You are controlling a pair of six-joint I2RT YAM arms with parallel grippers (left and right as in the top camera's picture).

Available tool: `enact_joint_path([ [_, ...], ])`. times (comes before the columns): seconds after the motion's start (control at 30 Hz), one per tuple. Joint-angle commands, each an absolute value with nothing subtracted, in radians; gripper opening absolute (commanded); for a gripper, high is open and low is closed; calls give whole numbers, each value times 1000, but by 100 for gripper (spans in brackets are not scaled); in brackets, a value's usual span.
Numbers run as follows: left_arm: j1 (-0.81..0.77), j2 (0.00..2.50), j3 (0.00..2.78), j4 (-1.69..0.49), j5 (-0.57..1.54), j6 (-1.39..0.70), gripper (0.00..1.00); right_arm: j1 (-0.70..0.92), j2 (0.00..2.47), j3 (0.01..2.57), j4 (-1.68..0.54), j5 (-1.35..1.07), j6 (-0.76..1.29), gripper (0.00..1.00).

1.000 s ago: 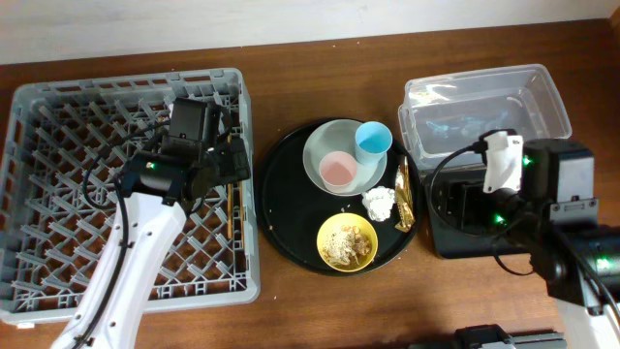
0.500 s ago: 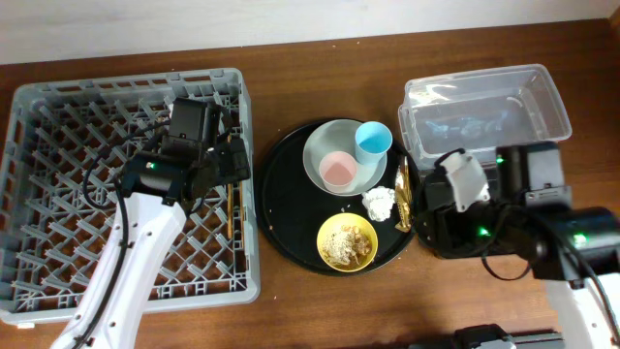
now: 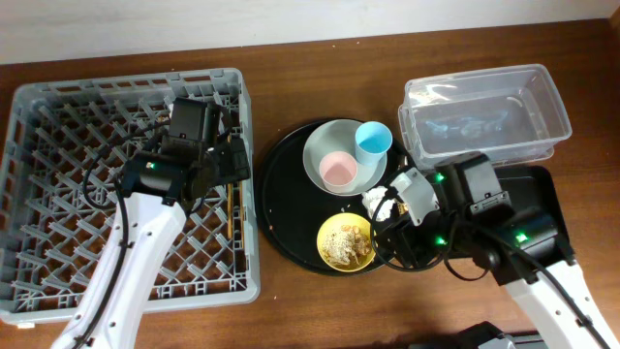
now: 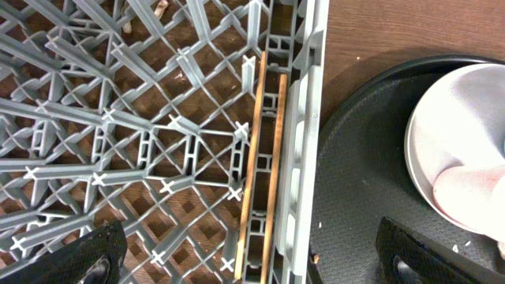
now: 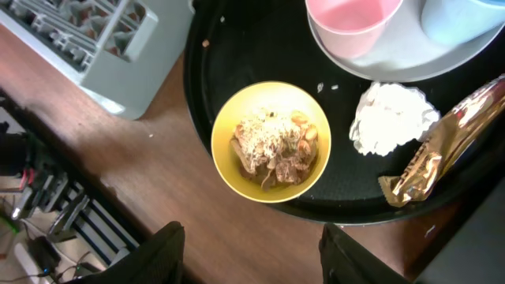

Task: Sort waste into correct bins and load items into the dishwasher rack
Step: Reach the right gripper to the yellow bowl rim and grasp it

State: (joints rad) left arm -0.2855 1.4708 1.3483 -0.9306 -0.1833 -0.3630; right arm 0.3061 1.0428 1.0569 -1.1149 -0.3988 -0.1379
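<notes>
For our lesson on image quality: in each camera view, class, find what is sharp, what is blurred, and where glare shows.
Overhead: even light, reflections on the clear tub. Left wrist: rack lattice and chopsticks sharp, pink cup at the right edge soft, left gripper's fingers dark and blurred. Right wrist: yellow bowl crisp, gold wrapper glints, right gripper's fingers blurred.

The right gripper (image 3: 389,215) is now over the round black tray's (image 3: 281,208) edge, off the shallow black tray (image 3: 539,190); the yellow bowl (image 5: 271,142) lies just ahead of its spread fingers; the napkin (image 5: 392,119) sits ahead, off to one side.
</notes>
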Motion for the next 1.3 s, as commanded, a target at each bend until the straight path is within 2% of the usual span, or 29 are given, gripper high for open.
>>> enact_joint_path([
  [0.0, -286, 1470, 1361, -930, -180, -366, 100, 316, 1041, 1009, -1087, -408, -122, 56],
  [0.4, -286, 1470, 1361, -930, -180, -366, 99, 316, 1048, 975, -980, -356, -117, 57],
  [0.63, -286, 1470, 1361, -930, -180, -366, 99, 317, 1155, 939, -945, -367, -114, 57],
  [0.83, -286, 1470, 1361, -930, -180, -366, 99, 430, 1176, 939, -872, -368, -114, 57],
  [1.1, -286, 1470, 1361, -929, -180, -366, 100, 484, 1176, 939, -826, -275, -35, 61],
  [1.13, -286, 1470, 1361, -929, -180, -366, 99, 484, 1177, 939, -823, -255, -32, 67],
  [1.2, -286, 1470, 1361, -930, -180, -366, 99, 485, 1185, 939, -786, -249, -31, 71],
  [1.27, -286, 1470, 1361, -930, -180, -366, 99, 489, 1196, 939, -751, -252, -17, 65],
])
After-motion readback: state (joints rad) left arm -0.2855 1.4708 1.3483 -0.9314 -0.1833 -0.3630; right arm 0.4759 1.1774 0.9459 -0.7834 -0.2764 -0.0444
